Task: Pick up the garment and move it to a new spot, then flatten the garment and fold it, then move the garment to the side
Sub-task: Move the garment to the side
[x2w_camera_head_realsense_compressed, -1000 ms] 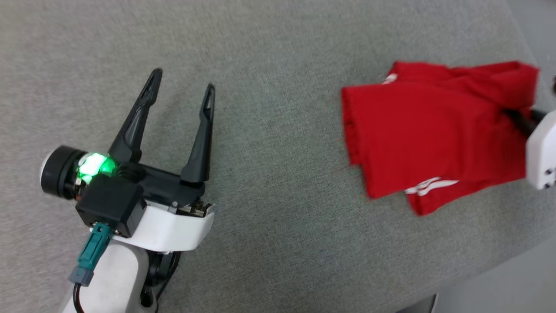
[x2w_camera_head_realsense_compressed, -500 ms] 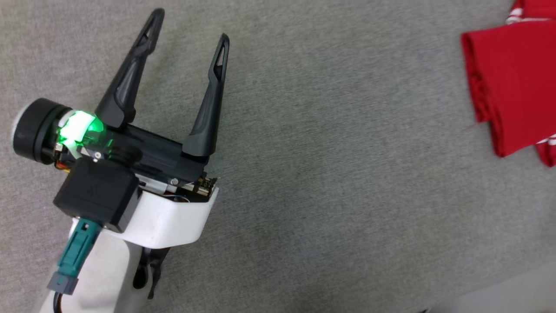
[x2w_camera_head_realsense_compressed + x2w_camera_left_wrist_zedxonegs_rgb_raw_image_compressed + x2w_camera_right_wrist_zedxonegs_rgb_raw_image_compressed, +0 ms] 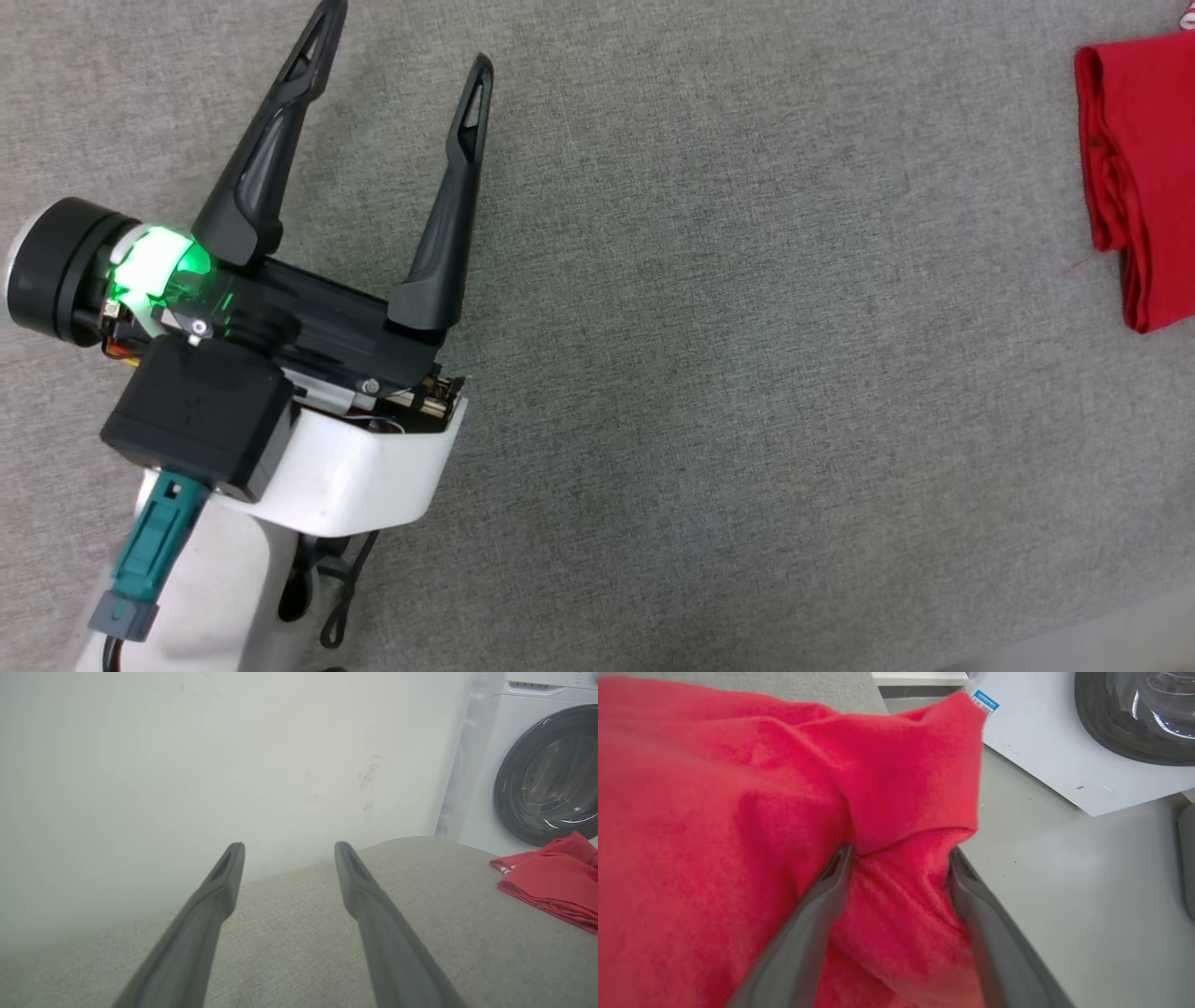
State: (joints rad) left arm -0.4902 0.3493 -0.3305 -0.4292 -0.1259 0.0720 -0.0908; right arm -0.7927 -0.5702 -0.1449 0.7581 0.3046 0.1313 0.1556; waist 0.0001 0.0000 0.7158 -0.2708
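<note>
At the far right edge of the head view, at about 3 o'clock from your left gripper (image 3: pixel 406 39), the garment (image 3: pixel 1144 177) is lying folded on the grey surface (image 3: pixel 747 373). Its visible folded edge is running from 12 to 6 o'clock, and the rest is passing out of frame. Your right gripper (image 3: pixel 899 853) is sitting on the garment, so that arm is the nearer one. Its fingers are standing wide apart, with bunched red cloth lying between them and touching both; by my judgement nothing is clamped. Your left gripper is standing well apart from the garment, fingers spread wide and holding nothing.
</note>
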